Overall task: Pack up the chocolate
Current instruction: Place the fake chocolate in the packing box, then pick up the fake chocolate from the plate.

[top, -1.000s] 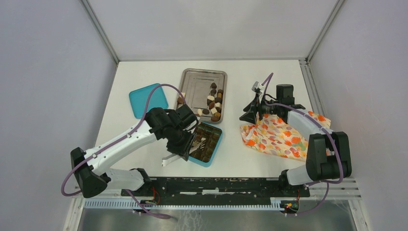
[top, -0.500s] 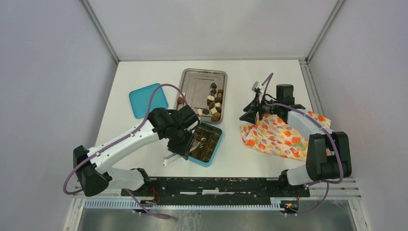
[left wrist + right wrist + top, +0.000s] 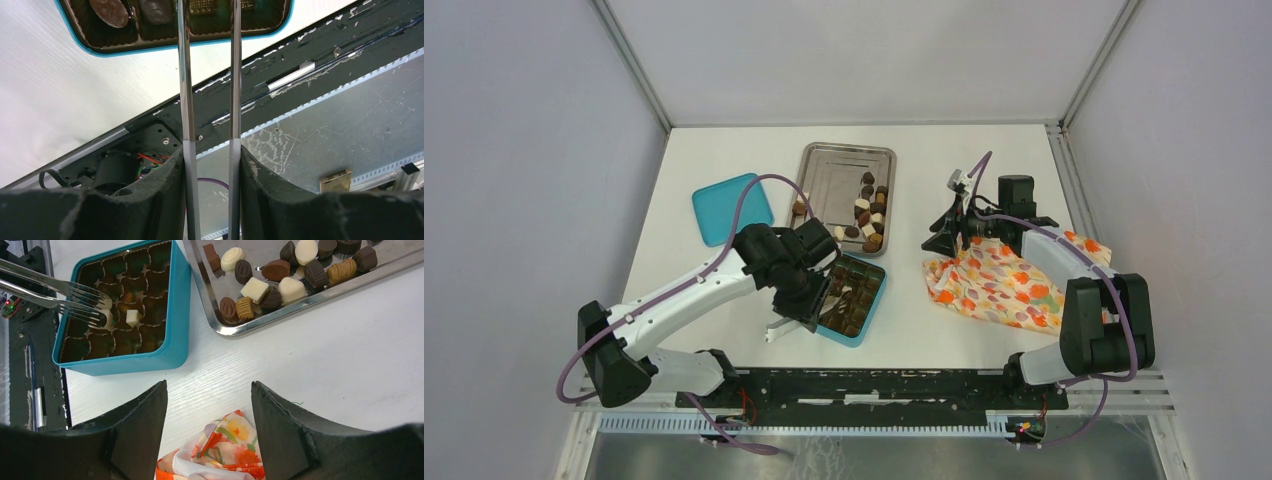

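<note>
step, likely: setting chocolate [image 3: 132, 317] into teal box [image 3: 177, 300] | left gripper [image 3: 210, 150] clamps tongs [image 3: 50, 295] | right gripper [image 3: 209, 390] spread, empty | next: ease tongs, refetch from tray [image 3: 220, 331]

A teal box [image 3: 871, 306] sits under the left hand [image 3: 808, 302], whose metal tongs [image 3: 184, 75] reach into it, with a steel tray [image 3: 834, 170] just beyond, a teal lid [image 3: 724, 207] off to that hand's left, and a floral cloth [image 3: 999, 285] just below the right hand [image 3: 209, 390], all on a white worktop [image 3: 724, 150].
</note>
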Robot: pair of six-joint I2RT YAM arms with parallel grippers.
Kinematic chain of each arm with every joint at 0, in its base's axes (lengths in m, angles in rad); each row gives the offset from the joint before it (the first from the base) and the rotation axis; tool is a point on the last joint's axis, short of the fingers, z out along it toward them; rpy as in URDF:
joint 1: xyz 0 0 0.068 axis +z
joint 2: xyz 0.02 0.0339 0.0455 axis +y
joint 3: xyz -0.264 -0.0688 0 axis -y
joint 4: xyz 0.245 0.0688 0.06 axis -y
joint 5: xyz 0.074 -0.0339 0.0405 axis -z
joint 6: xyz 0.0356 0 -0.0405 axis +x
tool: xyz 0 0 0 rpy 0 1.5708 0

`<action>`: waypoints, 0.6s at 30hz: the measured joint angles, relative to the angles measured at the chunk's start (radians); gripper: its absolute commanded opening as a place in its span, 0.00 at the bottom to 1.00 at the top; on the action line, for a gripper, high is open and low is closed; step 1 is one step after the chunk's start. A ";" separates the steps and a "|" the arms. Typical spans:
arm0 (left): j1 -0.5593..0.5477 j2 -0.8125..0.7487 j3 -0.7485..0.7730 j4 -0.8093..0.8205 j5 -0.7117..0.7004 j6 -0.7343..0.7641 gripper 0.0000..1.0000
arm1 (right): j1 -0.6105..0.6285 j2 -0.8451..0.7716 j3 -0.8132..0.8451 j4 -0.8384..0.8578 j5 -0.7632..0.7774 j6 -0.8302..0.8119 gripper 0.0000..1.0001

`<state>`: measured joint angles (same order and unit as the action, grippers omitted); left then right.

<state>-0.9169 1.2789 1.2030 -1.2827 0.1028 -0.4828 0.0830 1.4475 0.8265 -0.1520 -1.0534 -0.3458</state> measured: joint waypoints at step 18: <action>-0.001 0.003 0.064 0.021 -0.048 -0.011 0.46 | 0.000 0.000 0.000 0.000 0.000 0.000 0.68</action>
<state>-0.9176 1.2816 1.2667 -1.2613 0.0547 -0.4934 0.0830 1.4475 0.8265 -0.1520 -1.0538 -0.3458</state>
